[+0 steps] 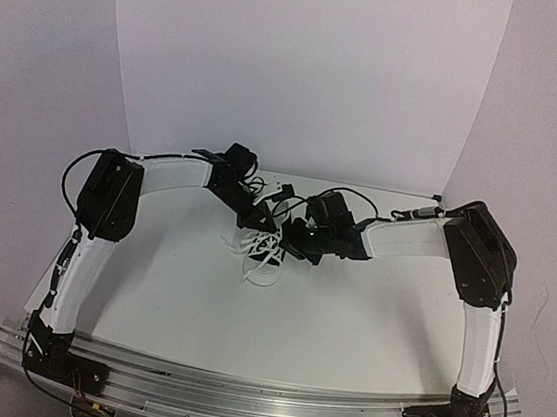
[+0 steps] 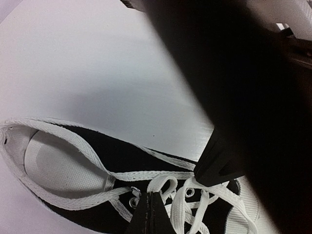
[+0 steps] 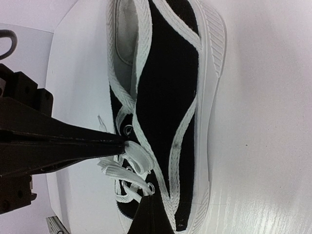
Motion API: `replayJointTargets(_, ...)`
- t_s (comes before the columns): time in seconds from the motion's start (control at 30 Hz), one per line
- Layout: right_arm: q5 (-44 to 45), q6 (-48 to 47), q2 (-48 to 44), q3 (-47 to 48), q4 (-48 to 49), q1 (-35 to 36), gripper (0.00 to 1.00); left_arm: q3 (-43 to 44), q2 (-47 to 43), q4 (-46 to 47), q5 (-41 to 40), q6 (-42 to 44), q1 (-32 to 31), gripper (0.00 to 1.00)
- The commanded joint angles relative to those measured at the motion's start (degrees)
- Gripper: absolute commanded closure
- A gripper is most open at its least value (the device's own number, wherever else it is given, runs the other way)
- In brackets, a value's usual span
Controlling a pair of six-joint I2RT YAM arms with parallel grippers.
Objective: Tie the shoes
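Note:
The black canvas sneaker (image 3: 165, 87) with its white sole stands upright on the white table; it also shows in the left wrist view (image 2: 97, 151). In the top view both grippers mostly cover it, and loose white laces (image 1: 260, 267) trail toward me. My left gripper (image 2: 150, 194) is shut on a small loop of lace (image 2: 165, 184) by the top eyelets; it enters the right wrist view from the left (image 3: 122, 144). My right gripper (image 3: 150, 200) is shut on a lace strand (image 3: 127, 176) close by, and its dark tip shows in the left wrist view (image 2: 219, 165).
A white backdrop (image 1: 304, 71) stands behind the table. Both arms (image 1: 108, 199) (image 1: 479, 257) reach inward and meet over the shoe at the table's far middle. A metal rail (image 1: 257, 397) runs along the near edge.

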Motion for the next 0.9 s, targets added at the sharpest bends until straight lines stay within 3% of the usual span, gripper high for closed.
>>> replayJointTargets(0.0, -0.6, 0.3, 0.2, 1.5, 1.0, -0.2, 1.0, 1.9, -1.3, -1.2, -0.9, 2.0, -0.4, 1.0)
replayJointTargets(0.3, -1.0, 1.2, 1.5, 3.2, 1.0, -0.2, 1.0, -3.4, -7.7, 2.6, 1.3, -1.9, -0.3, 1.0)
replayJointTargets(0.7, -0.2, 1.4, 0.0, 0.4, 1.1, -0.2, 1.0, -1.5, -6.8, 0.3, 1.5, -1.1, -0.4, 1.0)
replayJointTargets(0.87, -0.8, 2.8, 2.4, 4.4, 1.3, -0.3, 1.0, -3.4, -7.9, 0.1, 2.8, -2.1, -0.5, 1.0)
